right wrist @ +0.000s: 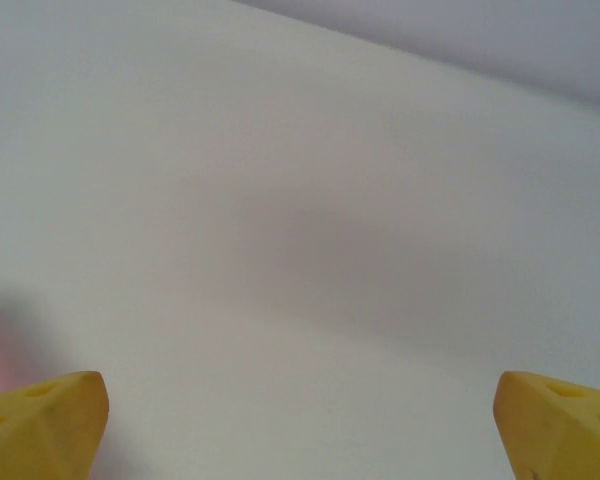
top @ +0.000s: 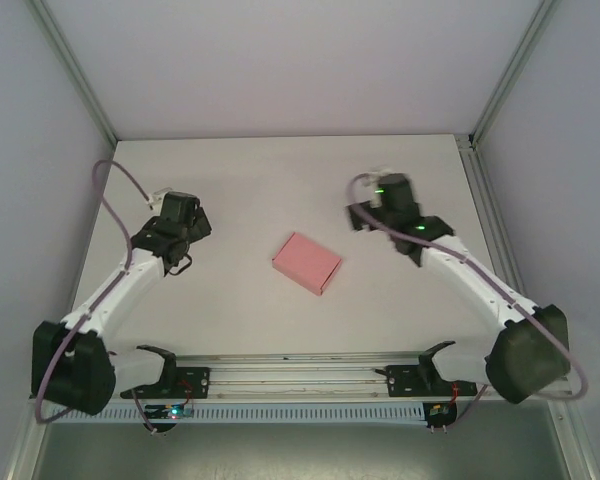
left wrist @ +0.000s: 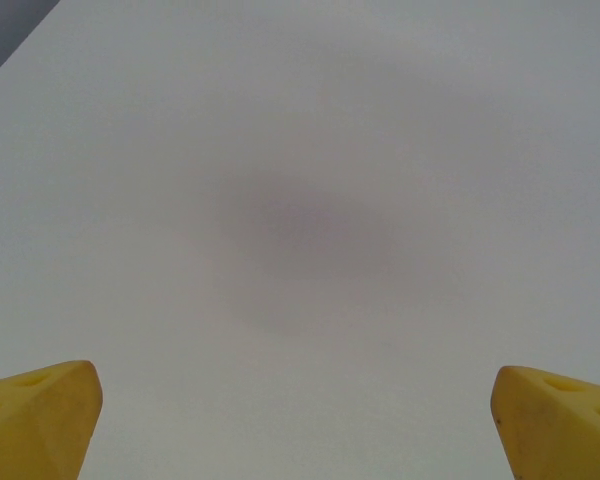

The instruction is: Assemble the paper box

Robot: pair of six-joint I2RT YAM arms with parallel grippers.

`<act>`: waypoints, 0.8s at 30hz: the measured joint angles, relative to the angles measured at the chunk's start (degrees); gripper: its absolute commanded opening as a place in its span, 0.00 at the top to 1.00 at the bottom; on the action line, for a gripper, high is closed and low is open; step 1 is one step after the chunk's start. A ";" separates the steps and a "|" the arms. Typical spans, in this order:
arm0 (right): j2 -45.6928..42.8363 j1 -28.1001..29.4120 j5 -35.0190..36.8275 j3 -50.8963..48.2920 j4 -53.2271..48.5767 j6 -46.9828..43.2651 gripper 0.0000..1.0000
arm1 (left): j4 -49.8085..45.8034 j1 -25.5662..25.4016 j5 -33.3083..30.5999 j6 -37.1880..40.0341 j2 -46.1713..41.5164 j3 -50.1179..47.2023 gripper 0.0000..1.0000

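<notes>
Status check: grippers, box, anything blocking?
Left gripper open, empty. Right gripper open, empty. Pink box looks folded up, flat on table between the grippers, touched by neither. No obstruction seen.

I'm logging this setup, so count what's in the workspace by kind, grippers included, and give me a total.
pink paper box, folded into a slim box: 1
grippers, the left gripper and the right gripper, both open: 2
Total: 3
</notes>
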 measured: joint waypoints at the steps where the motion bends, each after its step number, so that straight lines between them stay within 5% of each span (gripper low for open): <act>1: -0.59 -4.85 -1.75 -4.00 3.43 1.81 0.02 | 3.17 0.85 0.00 2.12 1.36 -1.29 0.00; 4: -0.98 -12.66 -3.80 -13.57 12.55 3.37 0.02 | 12.07 4.37 -0.09 7.19 4.72 -5.64 0.00; 8: 0.98 -12.90 -7.50 -21.46 29.57 0.22 0.02 | 23.91 8.20 0.61 12.26 9.99 -10.82 0.00; 17: 2.01 -13.33 -13.88 -30.34 51.74 -6.64 0.02 | 46.07 8.50 7.61 21.79 15.10 -17.79 0.00; 22: 14.38 -16.06 -16.24 -38.07 70.64 -6.69 0.02 | 62.93 9.27 11.80 23.74 17.35 -27.06 0.00; 24: 16.35 -17.42 -16.79 -37.38 69.18 -6.05 0.02 | 63.21 9.64 12.50 23.76 17.88 -27.93 0.00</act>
